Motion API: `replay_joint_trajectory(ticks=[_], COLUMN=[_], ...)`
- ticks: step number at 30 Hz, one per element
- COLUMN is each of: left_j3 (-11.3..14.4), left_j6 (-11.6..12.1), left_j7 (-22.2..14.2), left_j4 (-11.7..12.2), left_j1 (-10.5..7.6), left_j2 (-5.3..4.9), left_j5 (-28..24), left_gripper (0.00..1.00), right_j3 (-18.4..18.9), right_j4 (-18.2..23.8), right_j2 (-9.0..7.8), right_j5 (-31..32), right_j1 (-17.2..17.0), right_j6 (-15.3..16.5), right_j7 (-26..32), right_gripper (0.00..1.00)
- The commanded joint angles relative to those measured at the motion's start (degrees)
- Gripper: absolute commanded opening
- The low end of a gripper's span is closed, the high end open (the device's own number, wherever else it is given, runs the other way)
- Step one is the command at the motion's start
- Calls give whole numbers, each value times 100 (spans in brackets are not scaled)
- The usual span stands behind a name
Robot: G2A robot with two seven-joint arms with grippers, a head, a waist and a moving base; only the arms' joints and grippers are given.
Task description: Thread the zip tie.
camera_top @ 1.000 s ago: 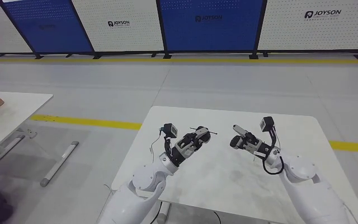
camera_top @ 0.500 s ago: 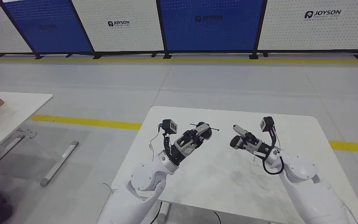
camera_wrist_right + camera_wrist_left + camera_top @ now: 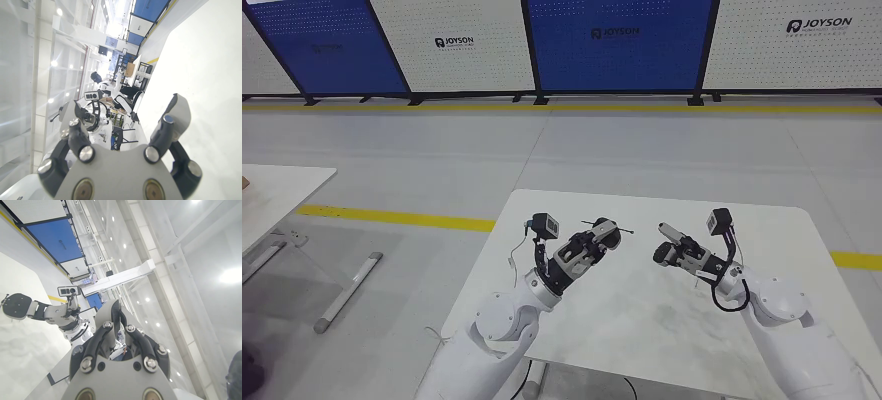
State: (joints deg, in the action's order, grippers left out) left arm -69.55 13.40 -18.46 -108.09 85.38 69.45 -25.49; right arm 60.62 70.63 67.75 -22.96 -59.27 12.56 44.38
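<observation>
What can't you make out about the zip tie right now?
- Zip tie: top view, a thin dark line; head and tip too small to tell apart.
- Its gripped part: left wrist view, hidden between the shut left end effector fingers.
- Its lineup with the open right end effector: top view, too small to judge.

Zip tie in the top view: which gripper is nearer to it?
Left. The left gripper is shut on the zip tie; the right gripper hangs apart, open, facing it.
</observation>
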Motion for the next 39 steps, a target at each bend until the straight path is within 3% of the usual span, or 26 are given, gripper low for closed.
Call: replay_joint_trajectory(ticks=[1,5,9,22,26,33,36,39], left_j3=[39,201,189,189,287,657,834,834], left_j6=[-87,-354,-498,-498,-467,-128,65,65], left_j7=[31,15,-115,-115,179,486,454,454], left_j4=[79,336,425,425,796,1490,1679,1679], left_j1=[-31,-153,-116,-116,-164,-373,-483,-483], left_j2=[0,8,-17,-17,-5,71,114,114], left_j5=[164,432,621,621,1042,1376,1297,1297], left_gripper=[0,0,0,0,0,0,0,0], right_j3=[0,0,0,0,0,0,0,0], right_j4=[0,0,0,0,0,0,0,0], right_j2=[0,0,0,0,0,0,0,0], right_j5=[0,0,0,0,0,0,0,0], right_j1=[0,0,0,0,0,0,0,0], right_j6=[0,0,0,0,0,0,0,0], right_j7=[0,0,0,0,0,0,0,0], right_gripper=[100,100,100,100,100,100,100,100])
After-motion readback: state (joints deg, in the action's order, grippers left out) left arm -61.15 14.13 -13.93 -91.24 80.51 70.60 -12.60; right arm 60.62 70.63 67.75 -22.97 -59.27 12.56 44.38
